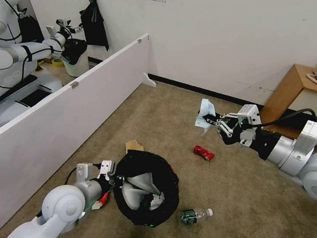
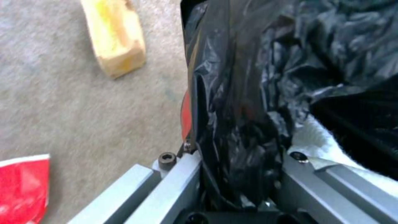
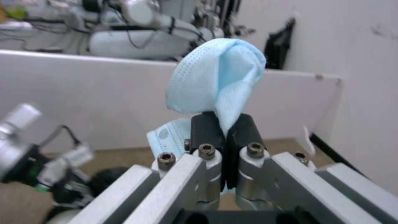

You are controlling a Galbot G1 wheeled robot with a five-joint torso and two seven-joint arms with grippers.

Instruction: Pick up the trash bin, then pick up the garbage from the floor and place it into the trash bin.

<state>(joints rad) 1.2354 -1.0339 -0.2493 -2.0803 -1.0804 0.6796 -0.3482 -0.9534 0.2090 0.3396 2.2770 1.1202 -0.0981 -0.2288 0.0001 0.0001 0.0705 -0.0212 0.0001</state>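
Note:
The trash bin (image 1: 146, 188), red with a crinkly black liner (image 2: 248, 93), hangs low over the carpet with white slippers and tissue inside. My left gripper (image 1: 116, 175) is shut on its left rim. My right gripper (image 1: 208, 120) is raised over the carpet to the right, shut on a light blue cloth (image 1: 205, 115) (image 3: 217, 81) that sticks out past the black pads (image 3: 205, 129). On the floor lie a crushed red can (image 1: 203, 152), a green-labelled clear bottle (image 1: 194, 216), a tan paper bag (image 1: 134, 145) (image 2: 116, 37) and a red-white paper cup (image 2: 23, 186).
A long white board (image 1: 51, 122) fences the carpet on the left; behind it stand another robot (image 1: 6, 48) and a white bin with black liner (image 1: 75, 58). A wooden table (image 1: 303, 89) with a telephone sits at the far right wall.

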